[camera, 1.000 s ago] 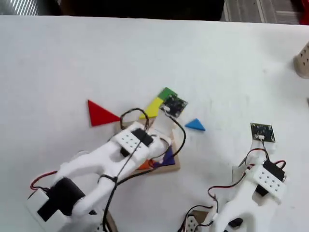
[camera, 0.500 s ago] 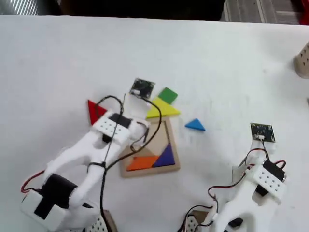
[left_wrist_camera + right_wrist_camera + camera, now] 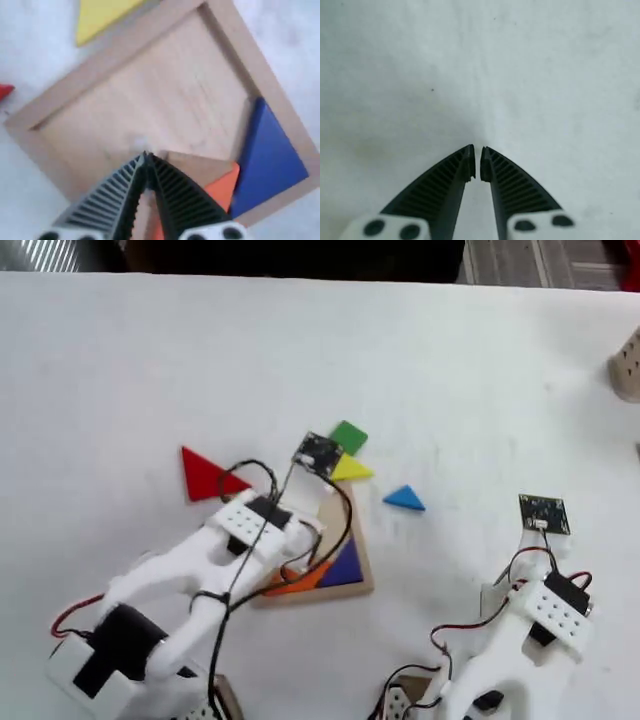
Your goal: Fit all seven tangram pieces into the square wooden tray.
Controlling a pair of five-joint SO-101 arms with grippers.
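The square wooden tray [image 3: 364, 571] lies under my left arm [image 3: 250, 525]. A blue piece [image 3: 345, 563] and an orange piece [image 3: 300, 581] sit in its near corner. In the left wrist view, my left gripper [image 3: 147, 157] is shut and empty, its tips just above the bare tray floor [image 3: 150, 95], beside the orange piece [image 3: 222, 187] and blue piece [image 3: 267, 155]. A yellow triangle [image 3: 352, 468] touches the tray's far rim, with a green square [image 3: 347, 436] behind it. A red triangle [image 3: 207, 475] lies to the left and a small blue triangle [image 3: 404, 499] to the right. My right gripper [image 3: 476, 152] is shut over bare table.
The right arm [image 3: 535, 625] rests at the near right, away from the pieces. A beige perforated object [image 3: 628, 365] stands at the far right edge. White table stretches open behind the pieces.
My left arm swung left toward the red triangle, then came back right over the tray. The right arm has not moved.
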